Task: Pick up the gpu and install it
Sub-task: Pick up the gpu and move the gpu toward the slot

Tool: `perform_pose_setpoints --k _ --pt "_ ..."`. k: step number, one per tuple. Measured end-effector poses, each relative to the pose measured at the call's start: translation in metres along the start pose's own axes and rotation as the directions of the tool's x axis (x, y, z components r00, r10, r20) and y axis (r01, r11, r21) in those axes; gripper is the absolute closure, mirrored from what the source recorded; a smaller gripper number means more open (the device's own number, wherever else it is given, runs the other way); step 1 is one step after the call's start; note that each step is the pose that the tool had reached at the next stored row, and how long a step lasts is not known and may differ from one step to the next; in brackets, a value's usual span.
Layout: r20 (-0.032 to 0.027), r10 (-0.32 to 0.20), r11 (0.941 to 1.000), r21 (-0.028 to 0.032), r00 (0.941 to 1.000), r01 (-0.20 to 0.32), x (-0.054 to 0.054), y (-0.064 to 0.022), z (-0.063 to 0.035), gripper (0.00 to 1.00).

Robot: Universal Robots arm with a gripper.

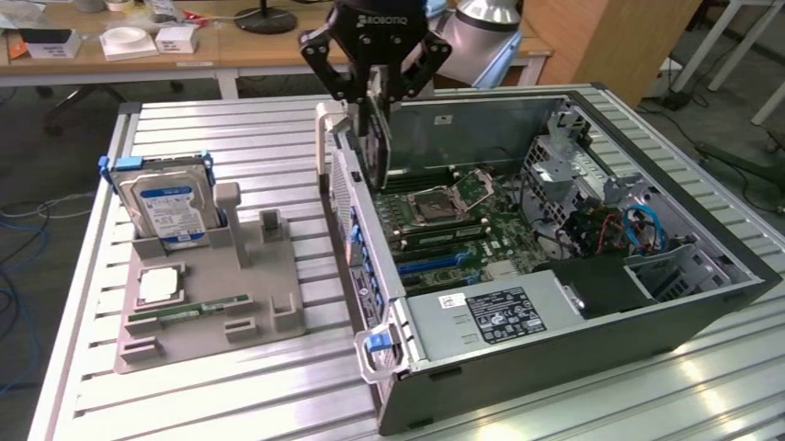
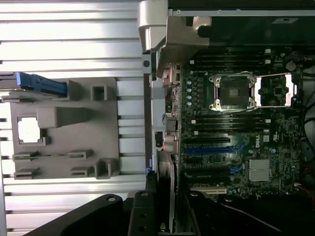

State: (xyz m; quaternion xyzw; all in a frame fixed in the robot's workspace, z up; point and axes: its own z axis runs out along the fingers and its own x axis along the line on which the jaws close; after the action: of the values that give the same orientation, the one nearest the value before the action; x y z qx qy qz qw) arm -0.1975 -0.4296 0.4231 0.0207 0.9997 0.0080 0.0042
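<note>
"GPU (image 1: 373, 140) first: where is it?"

"In the gripper (image 1: 378, 96). The jaws are closed on the card's top edge, and it hangs on edge, straight down, over the computer case (image 1: 552, 367), right at the case's rear wall."

"Is it in a slot?"

"No. Its lower end sits just inside that rear wall of the case, above the edge of the motherboard (image 1: 491, 230), and I cannot tell whether it touches anything."

"What else is inside the case?"

"The open CPU socket (image 1: 444, 199) lies near the middle of the case floor. The blue expansion slots (image 1: 436, 262) are between the socket and the power supply (image 1: 497, 314), which fills the case's near corner."

"And outside the case?"

"A gray holder (image 1: 264, 276) lies just beside the case, on the exterior view's left. A hard drive (image 1: 172, 204) with a blue-white label stands upright in it, at the end farthest from the case. A processor chip (image 1: 160, 285) lies flat on the same holder, and a green memory stick (image 1: 190, 312) stands on its long edge in the holder's slots. Case and holder both rest on the slatted metal table (image 1: 221, 129)."
</note>
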Motion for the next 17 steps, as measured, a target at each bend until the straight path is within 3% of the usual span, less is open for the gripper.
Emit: perform_pose_setpoints --k 17 --pt "-0.0001 -0.007 1.0000 -0.0001 1.0000 0.007 -0.077 0.0031 0.0042 0.73"
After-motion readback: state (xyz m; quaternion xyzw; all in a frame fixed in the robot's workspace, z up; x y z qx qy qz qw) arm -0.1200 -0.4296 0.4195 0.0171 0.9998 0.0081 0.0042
